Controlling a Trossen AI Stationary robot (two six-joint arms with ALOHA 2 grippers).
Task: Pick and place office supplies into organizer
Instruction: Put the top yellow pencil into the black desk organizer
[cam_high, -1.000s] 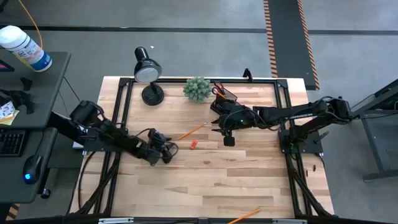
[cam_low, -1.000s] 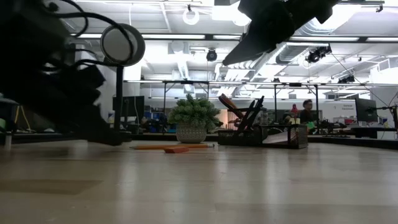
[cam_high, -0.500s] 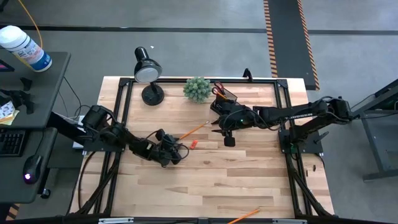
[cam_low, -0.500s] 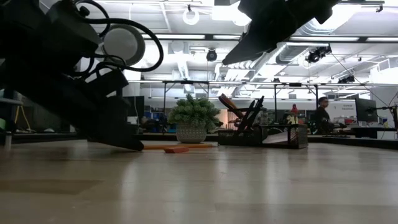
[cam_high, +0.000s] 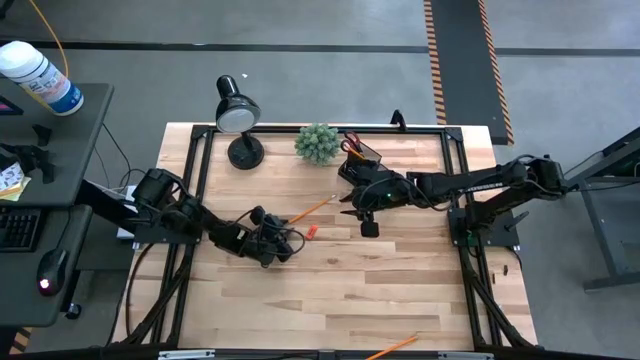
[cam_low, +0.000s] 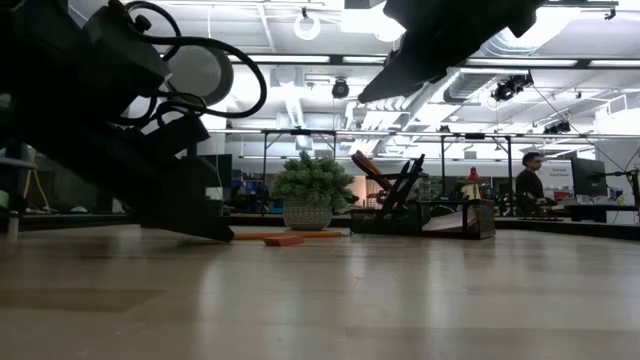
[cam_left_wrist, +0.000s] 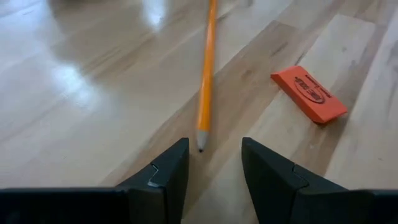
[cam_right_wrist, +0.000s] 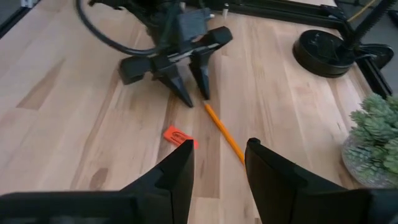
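An orange pencil (cam_high: 310, 210) lies flat on the wood, and a small orange eraser (cam_high: 311, 231) lies beside it. My left gripper (cam_high: 284, 238) is low at the pencil's near-left end, open. In the left wrist view its fingers stand either side of the pencil's tip (cam_left_wrist: 200, 147) without touching it. My right gripper (cam_high: 350, 206) hovers open above the table, right of the pencil. The dark organizer (cam_high: 360, 156) stands at the far edge with red-handled scissors (cam_high: 350, 143) in it. The right wrist view shows the left gripper (cam_right_wrist: 196, 98), the pencil (cam_right_wrist: 224, 134) and the eraser (cam_right_wrist: 179, 136).
A green plant ball (cam_high: 318, 143) and a black desk lamp (cam_high: 238, 118) stand along the far edge, left of the organizer. A second orange pencil (cam_high: 393, 347) lies at the table's near edge. Bare wood lies between the grippers and the near edge.
My left gripper has moved toward the table's right, toward the pencil's tip, and come down low over the wood, then held there. The pencil, the eraser and my right arm have stayed where they were.
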